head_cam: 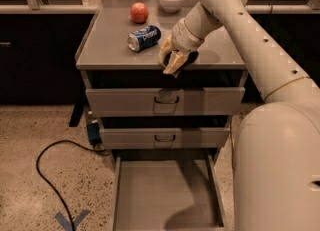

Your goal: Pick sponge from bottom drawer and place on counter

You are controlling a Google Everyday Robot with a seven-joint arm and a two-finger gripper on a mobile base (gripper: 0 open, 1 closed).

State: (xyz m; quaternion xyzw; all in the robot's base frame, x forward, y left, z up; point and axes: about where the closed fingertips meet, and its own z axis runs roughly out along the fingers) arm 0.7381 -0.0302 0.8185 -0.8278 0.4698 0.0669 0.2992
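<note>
My gripper (176,61) hangs over the front edge of the counter (110,50), right of the middle. Its pale fingers (170,64) are shut on the sponge (187,57), a small dark pad that shows between them, just above the counter top. The bottom drawer (125,195) is pulled out low in view, and its flat grey floor is bare. My arm comes down from the upper right and fills the right side of the view.
A blue soda can (144,37) lies on its side on the counter, left of the gripper. A red apple (139,12) and a white bowl (171,0) stand at the back. Two shut drawer fronts (165,101) sit below. A black cable (50,175) loops on the floor.
</note>
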